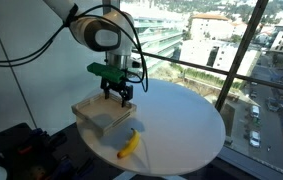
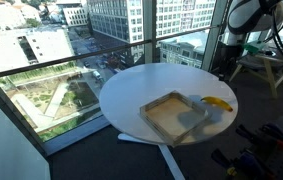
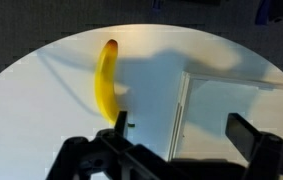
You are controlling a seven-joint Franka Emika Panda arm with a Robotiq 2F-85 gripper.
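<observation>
- The gripper hung wide open and empty over the table.
- The banana lay just beside the tray.
- It looked light, soft and easily bruised; a gentle hold across its middle seemed best.

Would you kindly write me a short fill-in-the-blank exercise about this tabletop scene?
1. The fruit lying on the round white table is a ____.
2. The gripper's jaws stand ____, holding nothing.
3. The wooden tray has a ____ outline.
4. The banana lies ____ the tray, not in it.

Missing words: banana; open; square; beside
</observation>
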